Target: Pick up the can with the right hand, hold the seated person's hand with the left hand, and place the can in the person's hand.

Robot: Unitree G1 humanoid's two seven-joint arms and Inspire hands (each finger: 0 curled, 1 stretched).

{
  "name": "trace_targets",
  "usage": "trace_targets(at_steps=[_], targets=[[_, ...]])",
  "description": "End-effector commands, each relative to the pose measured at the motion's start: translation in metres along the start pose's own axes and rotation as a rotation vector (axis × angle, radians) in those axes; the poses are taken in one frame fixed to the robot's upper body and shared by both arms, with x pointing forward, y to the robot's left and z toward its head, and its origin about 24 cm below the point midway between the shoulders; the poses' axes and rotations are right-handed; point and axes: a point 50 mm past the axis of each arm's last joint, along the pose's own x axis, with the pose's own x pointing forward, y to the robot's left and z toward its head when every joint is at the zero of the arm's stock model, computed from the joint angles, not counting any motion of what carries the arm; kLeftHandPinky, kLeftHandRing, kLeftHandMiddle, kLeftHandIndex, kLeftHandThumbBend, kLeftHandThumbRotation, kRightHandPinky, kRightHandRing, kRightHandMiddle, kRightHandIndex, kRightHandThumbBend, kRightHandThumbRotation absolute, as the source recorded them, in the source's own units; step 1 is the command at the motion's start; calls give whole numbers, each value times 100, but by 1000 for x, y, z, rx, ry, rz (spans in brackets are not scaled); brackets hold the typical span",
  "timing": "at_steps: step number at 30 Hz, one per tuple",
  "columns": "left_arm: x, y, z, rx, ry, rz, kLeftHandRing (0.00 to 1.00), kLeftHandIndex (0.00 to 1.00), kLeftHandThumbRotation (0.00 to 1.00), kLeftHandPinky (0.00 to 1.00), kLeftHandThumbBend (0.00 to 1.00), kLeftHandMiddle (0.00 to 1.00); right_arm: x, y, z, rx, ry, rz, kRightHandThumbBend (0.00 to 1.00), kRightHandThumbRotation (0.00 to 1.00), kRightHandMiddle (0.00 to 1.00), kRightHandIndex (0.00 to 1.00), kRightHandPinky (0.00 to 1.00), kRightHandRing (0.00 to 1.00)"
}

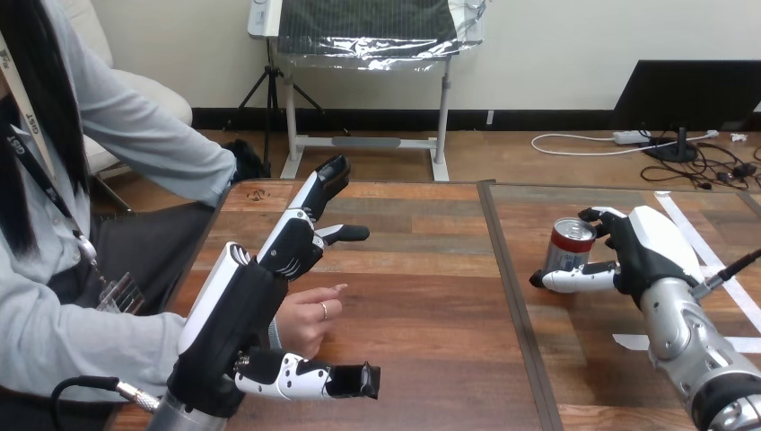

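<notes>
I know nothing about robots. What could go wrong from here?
1. The right hand has its fingers curled round the can from one side only; once lifted, the can might tilt or slip.
2. The person's hand rests on the table below the raised, open left hand; coming down too hard could pinch it.
3. The person's hand is loosely curled, not opened upward, so the can may have nowhere to land.
</notes>
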Motion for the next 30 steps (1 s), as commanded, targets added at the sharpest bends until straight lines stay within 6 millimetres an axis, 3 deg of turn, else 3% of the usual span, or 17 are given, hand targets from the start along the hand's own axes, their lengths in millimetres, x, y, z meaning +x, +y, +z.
trace_targets(at_steps=[1, 8, 23, 30], targets=[[12, 6, 9, 45, -78, -11, 98, 98, 48, 79, 100, 100, 9, -16, 19, -21, -54, -26, 93, 28, 80, 81, 85, 80], [12, 6, 9, 34, -72, -15, 98, 98, 47, 79, 100, 100, 8, -15, 18, -5, -50, -16, 90, 22, 79, 79, 87, 79], [12, 6, 8, 27, -69, -13, 98, 97, 47, 81, 100, 100, 9, -16, 21, 14, -66, -25, 88, 19, 77, 75, 89, 78], [12, 6, 8, 26, -65, -19, 98, 97, 47, 81, 100, 100, 8, -16, 21, 1, -76, -42, 87, 14, 74, 72, 84, 75]])
